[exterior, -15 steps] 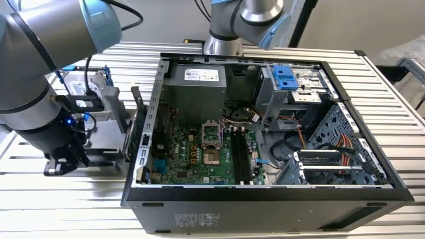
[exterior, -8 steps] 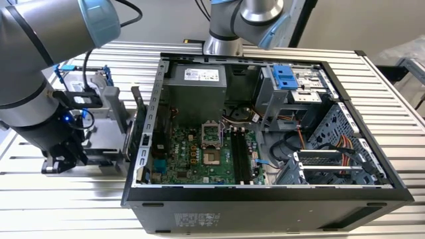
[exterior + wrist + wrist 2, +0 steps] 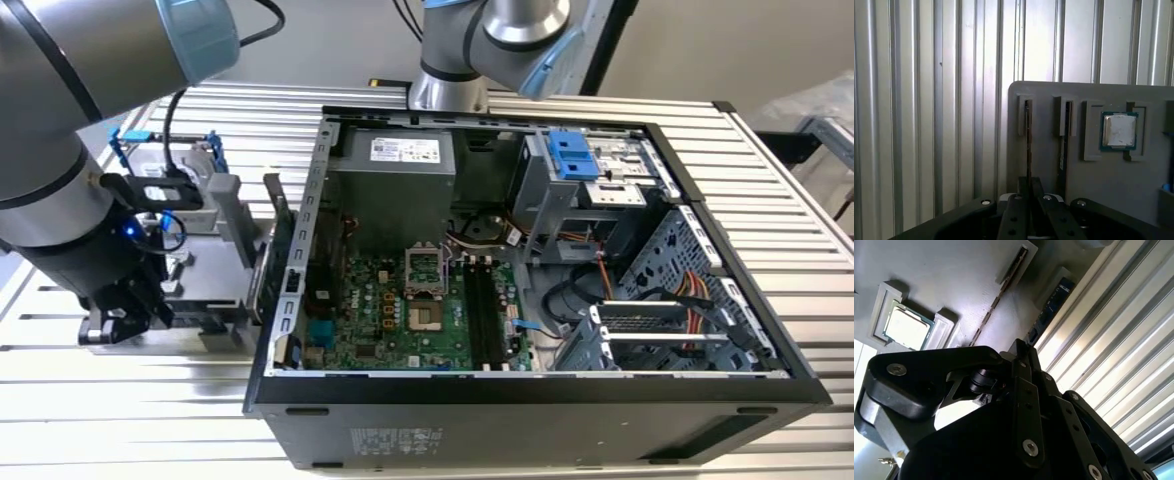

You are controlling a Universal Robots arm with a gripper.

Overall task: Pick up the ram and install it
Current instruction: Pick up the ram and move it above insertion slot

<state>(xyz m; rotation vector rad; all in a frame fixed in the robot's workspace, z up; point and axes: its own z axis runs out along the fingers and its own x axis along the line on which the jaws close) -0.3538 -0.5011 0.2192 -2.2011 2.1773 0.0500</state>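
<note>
Case (image 3: 534,420) lies open in the exterior view; first wrist view — the ram (image 3: 1027,135), thin, dark, edge-on in a tray (image 3: 1046,97); gripper (image 3: 1029,184) in line with it — grasp cannot be told.

Silver-grey arm (image 3: 67,150) w/ light-blue joint caps (image 3: 200,30), blk cables (image 3: 263,20); blk tool (image 3: 1029,186) w/ silver screws (image 3: 896,369).

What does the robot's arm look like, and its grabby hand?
The arm is made of fat silver-grey tubes with light blue round caps at the joints and a black cable running along it. The gripper is black with small silver screws.
</note>
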